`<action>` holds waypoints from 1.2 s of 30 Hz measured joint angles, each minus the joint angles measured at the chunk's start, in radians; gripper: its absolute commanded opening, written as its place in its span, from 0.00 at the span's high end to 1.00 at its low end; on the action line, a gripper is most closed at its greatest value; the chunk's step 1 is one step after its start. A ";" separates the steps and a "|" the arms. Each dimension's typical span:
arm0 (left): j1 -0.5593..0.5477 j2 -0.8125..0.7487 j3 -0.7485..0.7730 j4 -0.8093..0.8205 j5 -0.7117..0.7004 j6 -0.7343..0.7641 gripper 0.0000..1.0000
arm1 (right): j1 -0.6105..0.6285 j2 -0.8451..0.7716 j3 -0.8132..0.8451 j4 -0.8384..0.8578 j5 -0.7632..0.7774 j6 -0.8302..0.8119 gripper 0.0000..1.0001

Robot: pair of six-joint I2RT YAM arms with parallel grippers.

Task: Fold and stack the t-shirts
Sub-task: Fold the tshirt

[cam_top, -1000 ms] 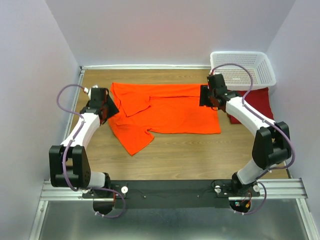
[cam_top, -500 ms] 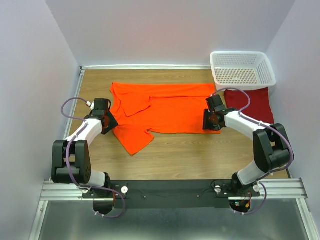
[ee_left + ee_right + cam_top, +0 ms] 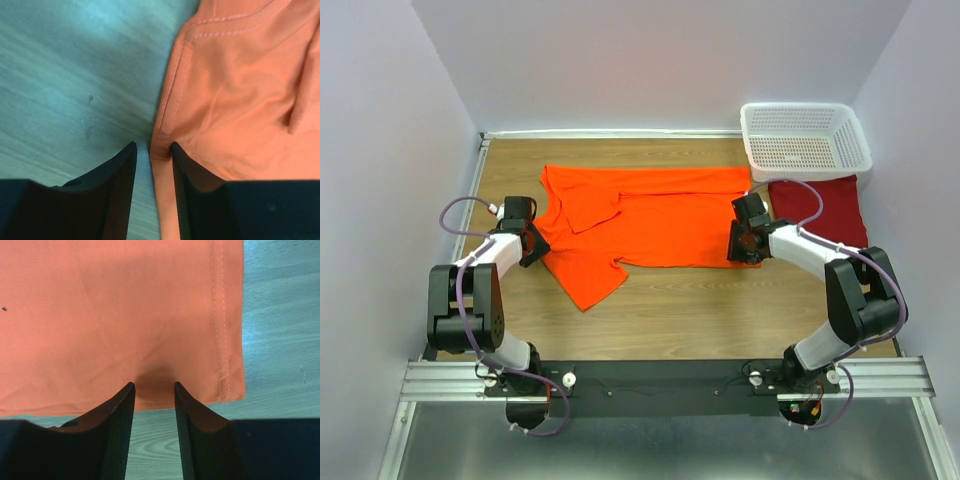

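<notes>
Since the earlier view both arms have drawn back toward their bases and sunk onto the orange t-shirt (image 3: pixel 660 215), and both sets of jaws have narrowed. The orange t-shirt lies flat on the counter (image 3: pixel 670 310), well to the left of the basket (image 3: pixel 805 106), with its long axis running crosswise: one end points toward the basket, the other away from it. The maroon t-shirt (image 3: pixel 825 205) is a folded rectangle just in front of the basket, apart from both arms. The right arm (image 3: pixel 800 240), the one nearer the basket, has its jaws astride the near edge of the orange cloth at the basket-side corner. In the right wrist view a dark shadow on flat cloth shows between them, so they do not appear to be pinching it yet. The left arm (image 3: pixel 485 265) works the end farthest from the basket. In the left wrist view a stitched hem corner sits in the gap, touching one finger (image 3: pixel 192 190), while a sliver of counter shows beside the other finger (image 3: pixel 112 195). These jaws are therefore close-set but not yet clamped. The cloth extends away from both sets of jaws toward the back of the counter, level with the basket. The coming fold probably depends on the two grips holding opposite ends of that one long axis, so both holds should be secured first.
</notes>
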 measured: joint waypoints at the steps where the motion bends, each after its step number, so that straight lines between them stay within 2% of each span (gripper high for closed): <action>1: 0.000 0.002 0.002 0.009 0.002 0.003 0.64 | 0.000 0.000 -0.002 0.003 0.005 0.004 0.55; 7: 0.005 0.012 0.003 0.021 0.006 0.013 0.73 | -0.005 -0.002 -0.024 0.016 0.016 0.024 0.56; 17: 0.020 -0.001 -0.002 -0.007 0.005 0.014 0.74 | -0.119 -0.042 -0.066 0.035 -0.009 0.085 0.56; 18: 0.021 -0.004 -0.002 -0.014 0.006 0.014 0.73 | -0.126 -0.044 -0.067 0.031 -0.015 0.086 0.56; 23: 0.026 -0.068 -0.024 -0.074 0.021 0.019 0.54 | -0.127 -0.067 -0.062 -0.029 -0.053 0.070 0.54; 24: 0.027 -0.085 -0.026 -0.080 0.027 0.019 0.50 | -0.128 -0.075 -0.056 -0.047 -0.060 0.067 0.52; 25: 0.028 -0.115 -0.026 -0.091 0.038 0.021 0.42 | -0.128 -0.081 -0.047 -0.063 -0.064 0.064 0.50; 28: 0.030 -0.184 -0.026 -0.106 0.066 0.019 0.34 | -0.128 -0.107 -0.007 -0.097 -0.068 0.060 0.41; 32: 0.030 -0.222 -0.026 -0.106 0.083 0.019 0.34 | -0.132 -0.137 0.032 -0.127 -0.047 0.057 0.33; 36: 0.031 -0.188 -0.026 -0.100 0.085 0.018 0.40 | -0.148 -0.134 0.034 -0.149 -0.020 0.061 0.25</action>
